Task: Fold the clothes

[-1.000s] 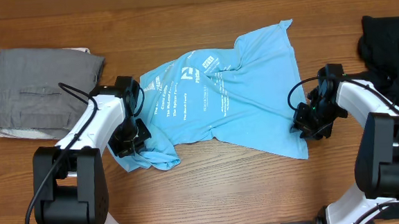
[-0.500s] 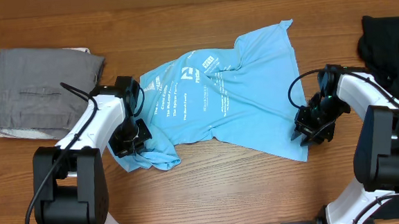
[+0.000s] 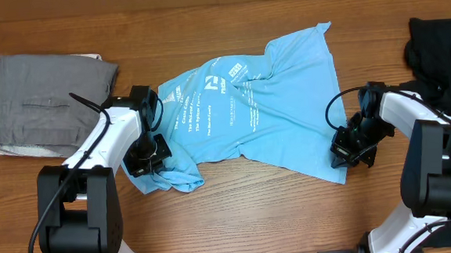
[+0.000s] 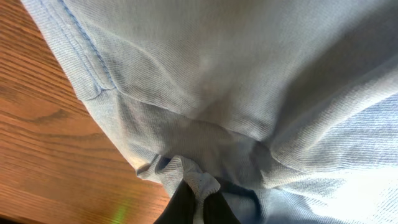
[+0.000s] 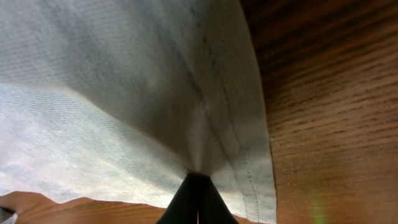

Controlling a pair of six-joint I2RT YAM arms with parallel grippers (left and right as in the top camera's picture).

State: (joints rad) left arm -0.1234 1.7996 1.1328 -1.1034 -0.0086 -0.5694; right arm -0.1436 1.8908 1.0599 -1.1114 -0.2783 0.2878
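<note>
white lettering [image 3: 209,116] on T-shirt [image 3: 296,122], some legible

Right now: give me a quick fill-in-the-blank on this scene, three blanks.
1. The T-shirt on the table is light ____.
2. The left gripper and the right gripper are each ____ on the T-shirt's fabric.
3. The folded grey garment lies on the ____ arm's side.
Missing words: blue; shut; left

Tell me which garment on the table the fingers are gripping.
The crumpled light blue T-shirt with white lettering, mid-table; the folded grey garment and the black garment lie untouched.
</note>
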